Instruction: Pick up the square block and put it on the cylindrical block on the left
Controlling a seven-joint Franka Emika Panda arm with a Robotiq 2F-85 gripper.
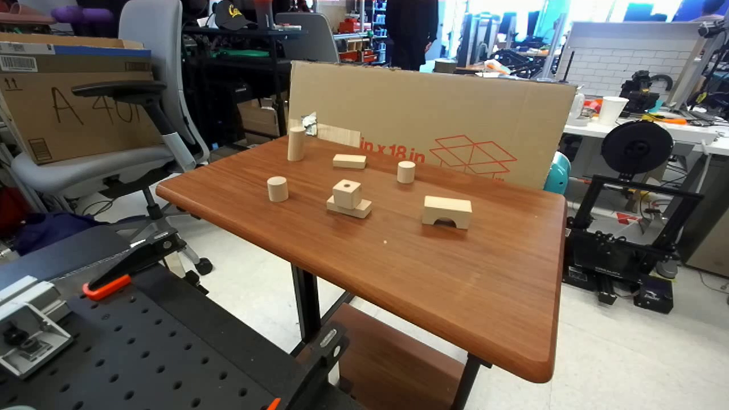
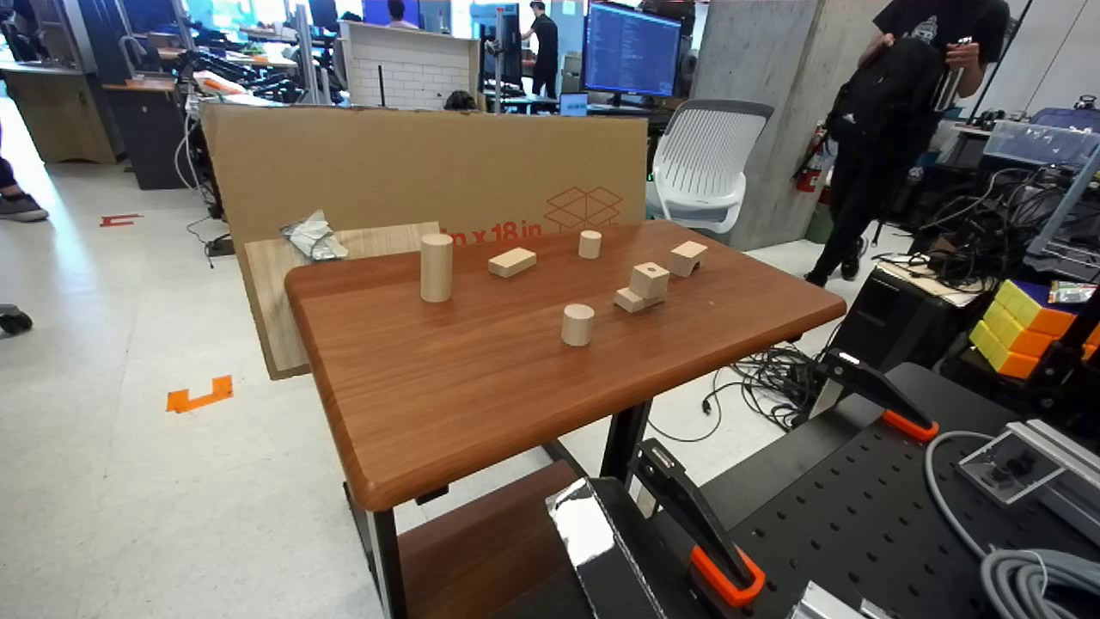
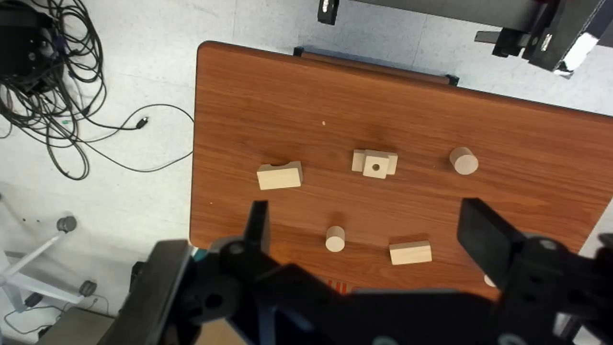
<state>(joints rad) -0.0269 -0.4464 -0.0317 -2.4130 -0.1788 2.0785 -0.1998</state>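
Because the left short cylinder (image 1: 277, 189) stands on end, it likely makes a steady seat; right of it in both exterior views, the cube (image 1: 347, 195) sits on a plank (image 1: 359, 211), lifted off the counter (image 1: 484, 273). The tool (image 3: 364, 218) is spread wide, empty, presumably to straddle the cube.

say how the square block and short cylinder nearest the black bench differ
The square block has flat sides and a round hole in its top; the short cylinder has a curved side and plain top. The square block sits on a plank; the short cylinder stands directly on the table. Both are pale wood.
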